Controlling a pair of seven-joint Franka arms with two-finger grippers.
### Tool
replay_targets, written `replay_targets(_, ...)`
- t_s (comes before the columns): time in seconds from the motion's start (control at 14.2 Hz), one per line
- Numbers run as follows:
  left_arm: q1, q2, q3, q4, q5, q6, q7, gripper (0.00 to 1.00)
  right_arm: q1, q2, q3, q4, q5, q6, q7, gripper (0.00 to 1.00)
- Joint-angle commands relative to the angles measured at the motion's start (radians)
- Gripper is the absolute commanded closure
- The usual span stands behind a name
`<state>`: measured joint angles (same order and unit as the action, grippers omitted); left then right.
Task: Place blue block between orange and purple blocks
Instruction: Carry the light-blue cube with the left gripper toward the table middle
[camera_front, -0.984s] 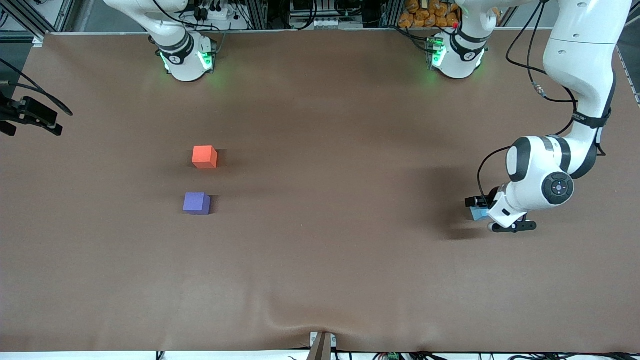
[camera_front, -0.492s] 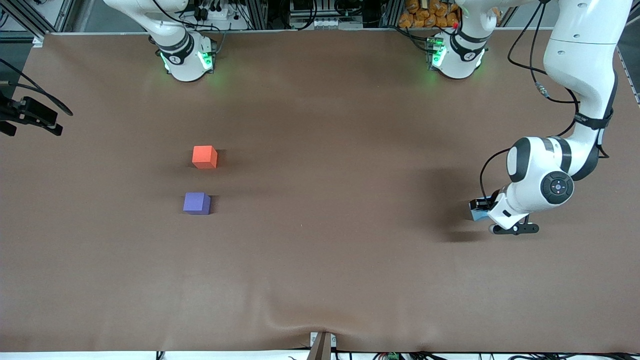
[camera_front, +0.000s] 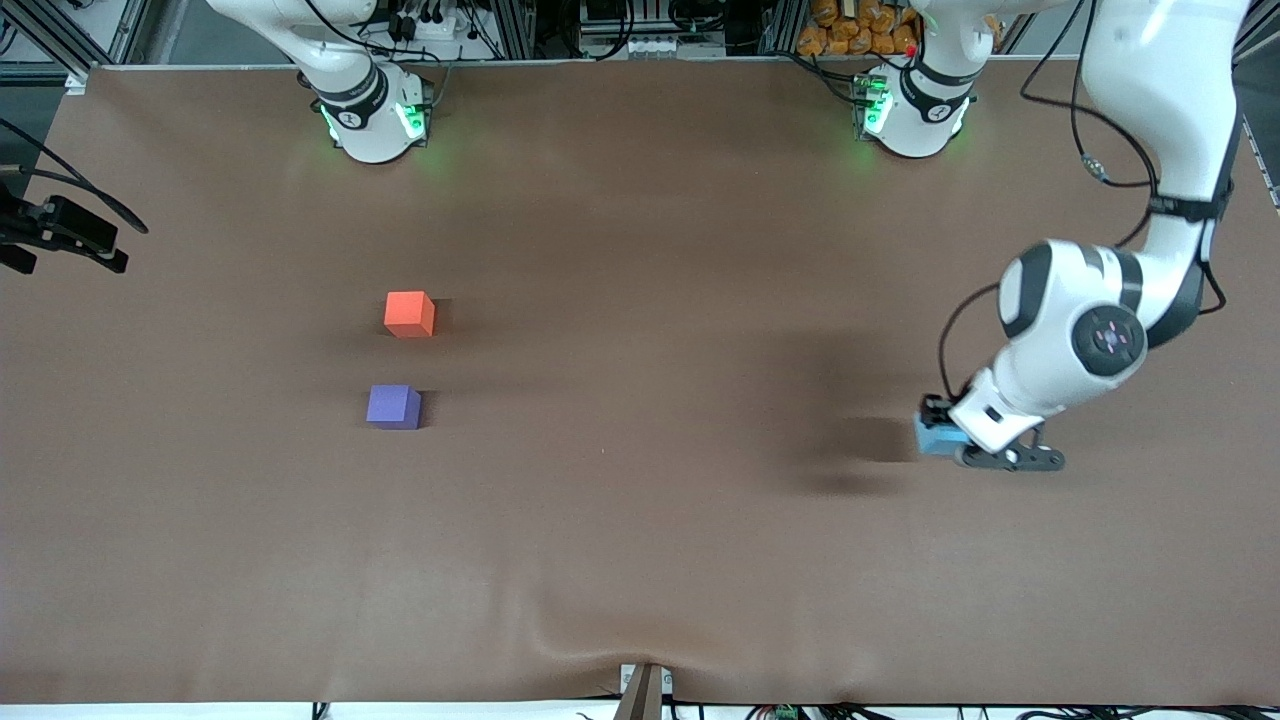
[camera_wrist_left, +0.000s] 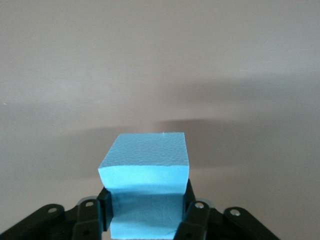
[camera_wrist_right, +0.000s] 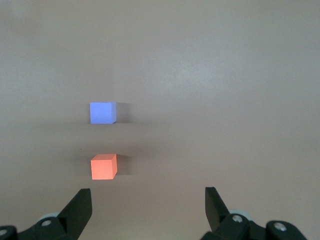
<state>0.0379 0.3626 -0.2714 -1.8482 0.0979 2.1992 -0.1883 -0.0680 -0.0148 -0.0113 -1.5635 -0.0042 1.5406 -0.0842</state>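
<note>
Front view: left hand (camera_front: 940, 437) pinches blue block (camera_front: 932, 438) above the desk (camera_front: 640, 520) at the left arm's end, apparently lifted (shadow offset). Orange block (camera_front: 409, 314) sits farther than purple block (camera_front: 393, 407), apart.
Left wrist view: fingers (camera_wrist_left: 196, 217) clamp the block.
Right wrist view: right hand (camera_wrist_right: 147, 207) spread, waiting.

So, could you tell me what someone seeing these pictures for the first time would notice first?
Probably the left gripper, shut on the blue block and holding it over the table's left-arm end. Next, the orange block and purple block toward the right arm's end, apart, the purple one nearer the front camera. The right gripper waits open, high above them.
</note>
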Motion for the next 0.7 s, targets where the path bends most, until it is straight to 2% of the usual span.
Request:
replay_targets(0.0,-0.003,-0.071,-0.142,0.001,0.009,-0.087,-0.155,1.00,-0.024,0.009,0.014,0.017,0.024,-0.013,-0.002,0.00)
replay_targets(0.28,-0.042,-0.039,-0.343,0.029,0.008,-0.144,-0.400,1.00,-0.015,0.048,0.016,0.017,0.023,-0.014,-0.008,0.00)
replay_targets(0.63,-0.304,0.151,-0.342,0.177,0.020,-0.154,-0.624,1.00,-0.003,0.055,0.020,0.020,0.023,-0.050,-0.002,0.00)
